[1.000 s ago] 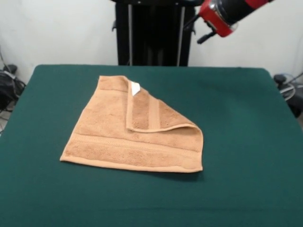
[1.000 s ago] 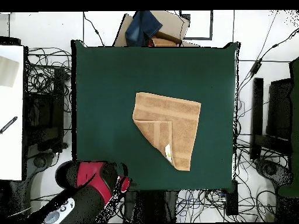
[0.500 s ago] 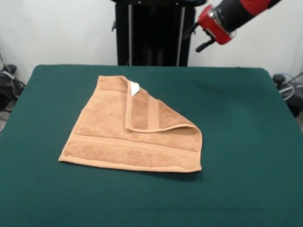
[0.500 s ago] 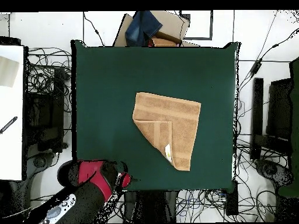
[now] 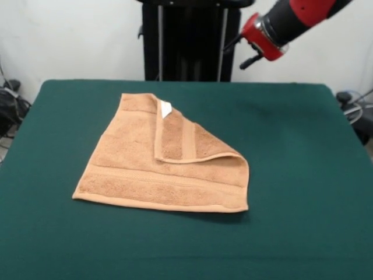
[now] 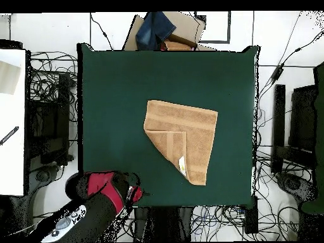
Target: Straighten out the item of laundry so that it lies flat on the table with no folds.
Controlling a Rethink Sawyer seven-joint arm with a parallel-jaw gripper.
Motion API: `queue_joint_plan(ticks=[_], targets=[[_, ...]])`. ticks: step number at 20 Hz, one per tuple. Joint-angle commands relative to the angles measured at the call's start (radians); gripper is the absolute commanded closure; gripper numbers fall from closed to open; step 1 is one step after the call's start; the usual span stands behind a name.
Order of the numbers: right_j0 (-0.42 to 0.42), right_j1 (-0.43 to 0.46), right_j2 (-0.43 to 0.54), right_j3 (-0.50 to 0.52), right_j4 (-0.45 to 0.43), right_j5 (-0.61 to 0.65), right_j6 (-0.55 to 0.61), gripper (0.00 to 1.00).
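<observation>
The tan towel (image 5: pixel 145 166) lies in the middle of the green table (image 5: pixel 303 175). One corner is folded over onto the towel's middle, with the woven band and the small white tag (image 5: pixel 166 108) showing on top. In the overhead view the towel (image 6: pixel 183 130) has its folded flap and tag (image 6: pixel 182 166) on the side nearest the robot's base. My gripper (image 5: pixel 242 49) hangs at the end of the red and black arm, high above the table's far edge and away from the towel. In the overhead view my gripper (image 6: pixel 134 193) is just inside the table's edge.
The black pedestal (image 5: pixel 189 41) stands behind the table's far side. A cardboard box with a blue cloth (image 6: pixel 161 28) sits beyond the opposite edge. Cables and black equipment (image 6: pixel 291 126) surround the table. A white surface (image 6: pixel 12 120) stands at the left.
The arm has shifted a little near the table's far edge, with the red wrist turning slightly. The towel has not moved.
</observation>
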Motion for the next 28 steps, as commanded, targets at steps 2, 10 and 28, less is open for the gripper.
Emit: queue_joint_plan(ticks=[2, 10, 28], targets=[[-0.034, 0.028, 0.161, -0.067, 0.027, -0.069, 0.151, 0.00], [-0.047, 0.036, 0.182, -0.066, 0.032, -0.155, 0.153, 0.00], [-0.048, 0.011, 0.154, -0.104, 0.001, -0.094, 0.119, 0.00]])
